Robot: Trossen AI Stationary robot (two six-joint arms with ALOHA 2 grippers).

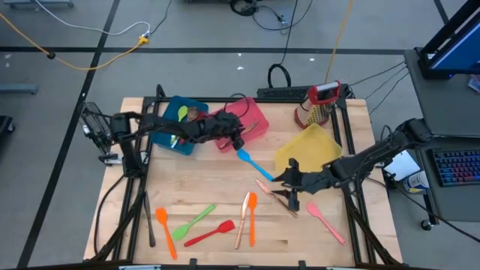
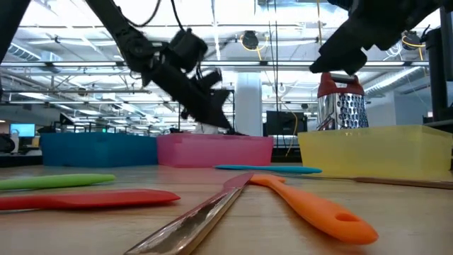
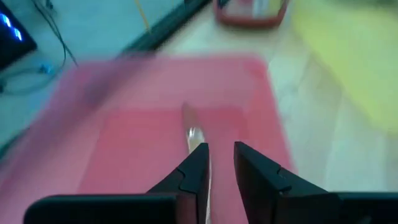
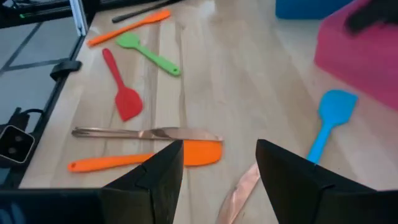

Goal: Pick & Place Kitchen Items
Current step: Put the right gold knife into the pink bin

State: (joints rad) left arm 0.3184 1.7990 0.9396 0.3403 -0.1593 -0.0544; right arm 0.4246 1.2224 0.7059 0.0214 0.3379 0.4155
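Observation:
My left gripper (image 1: 238, 141) (image 3: 221, 149) hovers over the pink bin (image 1: 251, 120), its fingers a narrow gap apart with nothing between them. A copper utensil (image 3: 190, 127) lies in that bin beneath it. My right gripper (image 1: 287, 184) (image 4: 217, 149) stands half open well above the table's middle right. A copper utensil (image 4: 239, 190) lies on the wood below its fingers, and a blue spatula (image 4: 329, 121) lies just beyond. An orange spatula (image 4: 143, 160), a copper knife (image 4: 143, 133), a red spatula (image 4: 123, 93) and a green spatula (image 4: 149, 53) lie flat toward the near edge.
A blue bin (image 1: 180, 124) stands left of the pink one and a yellow bin (image 1: 307, 146) right of it. A red-topped grater (image 1: 319, 105) stands at the far right. Another orange spatula (image 1: 163, 229) and a pink spatula (image 1: 326, 223) lie near the front edge.

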